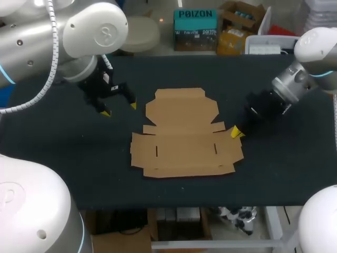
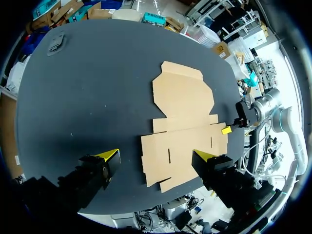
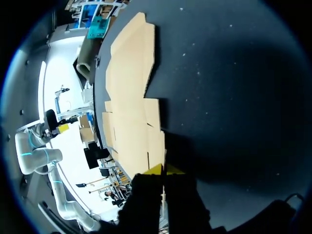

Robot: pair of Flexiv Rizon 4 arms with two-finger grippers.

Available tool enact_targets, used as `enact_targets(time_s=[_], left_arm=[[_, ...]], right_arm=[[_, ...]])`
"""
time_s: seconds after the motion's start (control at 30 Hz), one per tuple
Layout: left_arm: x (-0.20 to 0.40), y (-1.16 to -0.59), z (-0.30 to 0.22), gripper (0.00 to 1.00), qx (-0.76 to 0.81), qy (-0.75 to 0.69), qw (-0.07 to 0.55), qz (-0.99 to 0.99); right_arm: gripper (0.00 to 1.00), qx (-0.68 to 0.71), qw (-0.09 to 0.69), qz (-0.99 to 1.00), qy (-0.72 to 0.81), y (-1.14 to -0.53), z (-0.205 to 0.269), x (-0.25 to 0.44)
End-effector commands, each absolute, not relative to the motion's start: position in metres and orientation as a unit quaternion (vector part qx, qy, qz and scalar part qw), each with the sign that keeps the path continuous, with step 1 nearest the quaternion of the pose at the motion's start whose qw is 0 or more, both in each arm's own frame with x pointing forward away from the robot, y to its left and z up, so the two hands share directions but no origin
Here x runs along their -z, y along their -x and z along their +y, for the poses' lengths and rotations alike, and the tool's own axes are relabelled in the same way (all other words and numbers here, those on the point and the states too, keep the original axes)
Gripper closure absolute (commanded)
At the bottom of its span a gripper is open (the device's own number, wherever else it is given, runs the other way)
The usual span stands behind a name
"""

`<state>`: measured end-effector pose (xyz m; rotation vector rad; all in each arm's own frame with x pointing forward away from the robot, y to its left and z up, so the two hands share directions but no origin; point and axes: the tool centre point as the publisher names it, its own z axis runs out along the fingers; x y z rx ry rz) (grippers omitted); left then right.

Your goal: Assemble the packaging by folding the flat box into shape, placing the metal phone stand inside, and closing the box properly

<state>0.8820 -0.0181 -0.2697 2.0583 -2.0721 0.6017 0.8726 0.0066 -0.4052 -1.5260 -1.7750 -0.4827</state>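
Table (image 1: 68, 158) shows on every side of the flat box (image 1: 184, 150); the right gripper (image 1: 237, 132) crowds its right edge.

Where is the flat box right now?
In the head view the flat box lies unfolded in the middle of the table, with the right gripper at its right edge and the left gripper apart to its left.

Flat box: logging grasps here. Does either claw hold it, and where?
Right claw pinches the flat box by its right side flap's edge; left claw, open, holds nothing.

Dark matte cloth-covered table (image 1: 73, 158), surface plain black
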Motion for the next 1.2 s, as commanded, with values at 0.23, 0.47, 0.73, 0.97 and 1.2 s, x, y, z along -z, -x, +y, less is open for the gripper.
enact_targets(time_s=[0.23, 0.47, 0.73, 0.97, 1.2], left_arm=[[0.270, -0.882, -0.019, 0.00, -0.201, -0.688, 0.079, -0.692], [0.270, -0.882, -0.019, 0.00, -0.201, -0.688, 0.079, -0.692], [0.270, -0.882, -0.019, 0.00, -0.201, -0.688, 0.079, -0.692], [0.270, -0.882, -0.019, 0.00, -0.201, -0.688, 0.079, -0.692], [0.270, -0.882, -0.019, 0.00, -0.201, -0.688, 0.079, -0.692]], right_arm=[[0.58, 0.201, 0.351, -0.688, 0.602, -0.859, 0.007, 0.402], [0.00, 0.211, 0.336, -0.694, 0.601, -0.866, -0.009, 0.381], [0.00, 0.241, 0.306, -0.698, 0.601, -0.862, -0.039, 0.342], [0.00, 0.226, 0.321, -0.697, 0.600, -0.854, -0.022, 0.362], [0.03, 0.222, 0.317, -0.680, 0.623, -0.848, -0.017, 0.378]])
